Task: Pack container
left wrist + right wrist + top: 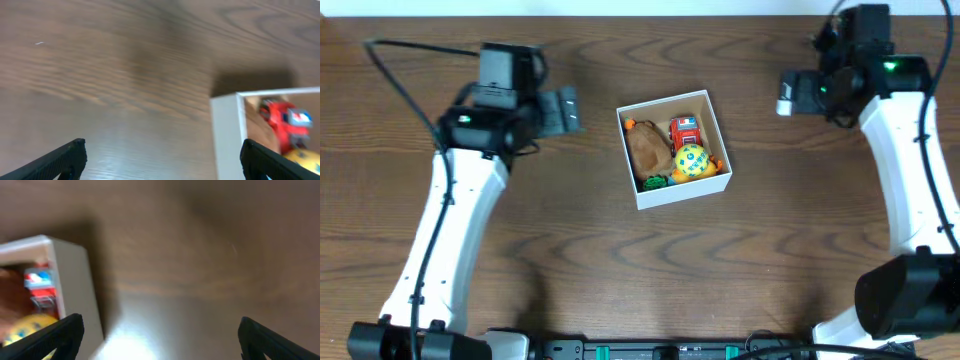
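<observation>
The container (683, 191) is a small white cardboard box with a brown inside, at the table's middle. In it lie a brown toy (646, 149), a red toy truck (684, 130), a yellow ball (691, 162) and a small green toy (653, 182). My left gripper (560, 110) is open and empty, left of the box. In the left wrist view (161, 159) the box wall (227, 135) and the red truck (284, 121) show at right. My right gripper (787, 92) is open and empty, right of the box. In the right wrist view (160, 336) the box (75, 280) shows at left.
The wooden table (570, 250) lies bare around the box. Both white arms reach in from the front corners. A black cable (400, 80) runs along the left arm.
</observation>
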You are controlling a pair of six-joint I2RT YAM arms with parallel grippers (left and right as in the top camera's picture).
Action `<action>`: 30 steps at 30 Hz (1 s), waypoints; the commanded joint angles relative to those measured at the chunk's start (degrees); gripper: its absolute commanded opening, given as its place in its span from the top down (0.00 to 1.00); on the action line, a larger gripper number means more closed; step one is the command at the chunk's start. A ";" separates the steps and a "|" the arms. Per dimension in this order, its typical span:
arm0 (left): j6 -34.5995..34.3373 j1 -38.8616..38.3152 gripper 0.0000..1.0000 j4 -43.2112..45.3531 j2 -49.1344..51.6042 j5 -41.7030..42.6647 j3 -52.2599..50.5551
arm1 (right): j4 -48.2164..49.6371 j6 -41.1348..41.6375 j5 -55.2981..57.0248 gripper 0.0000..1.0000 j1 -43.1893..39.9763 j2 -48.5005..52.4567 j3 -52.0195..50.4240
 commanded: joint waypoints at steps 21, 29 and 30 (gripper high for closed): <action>7.50 3.15 0.02 -5.22 -31.45 2.49 -14.38 | 8.52 10.60 10.64 0.01 -1.60 -30.86 -21.97; 6.36 3.15 0.02 -11.74 -51.58 2.49 -29.68 | 11.08 10.95 10.64 0.01 -1.60 -49.92 -47.69; 6.36 3.15 0.02 -12.13 -52.89 2.49 -30.75 | 11.04 10.95 10.38 0.01 -1.60 -51.39 -49.90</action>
